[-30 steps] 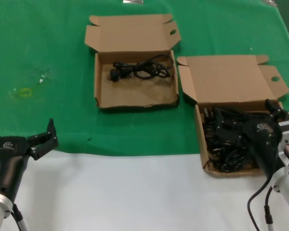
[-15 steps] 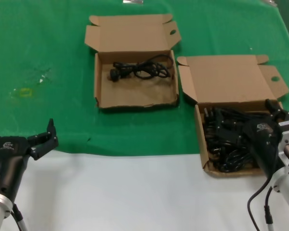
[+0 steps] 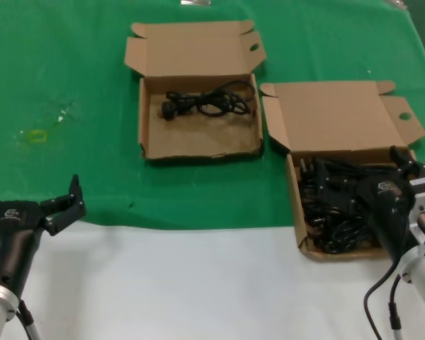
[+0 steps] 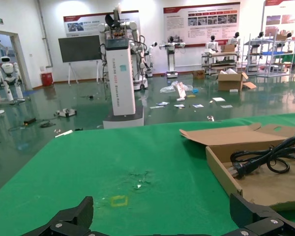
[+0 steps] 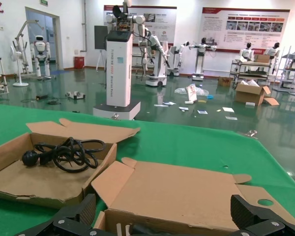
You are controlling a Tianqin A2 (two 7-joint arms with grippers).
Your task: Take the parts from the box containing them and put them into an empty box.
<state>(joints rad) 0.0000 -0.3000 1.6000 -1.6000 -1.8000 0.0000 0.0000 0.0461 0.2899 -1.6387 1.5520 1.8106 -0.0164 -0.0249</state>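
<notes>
In the head view, the spread right end effector (image 3: 404,164) is held over the full box (image 3: 297,205) of cords (image 3: 333,205), right of the box (image 3: 147,142) holding one cord (image 3: 205,104), while the left end effector (image 3: 32,205), spread, is parked well left of it; in the left wrist view that cord (image 4: 265,157) is seen lying inside its box (image 4: 221,169), and in the right wrist view it (image 5: 64,152) is seen likewise.

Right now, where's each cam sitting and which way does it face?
Head: high on the body, looking down at both cardboard boxes; left gripper and right gripper show.
Left wrist: low over the green mat, facing the hall; open fingertips, box with one power cord.
Right wrist: over the full box, facing the hall.
Shared by all: that cord.
</notes>
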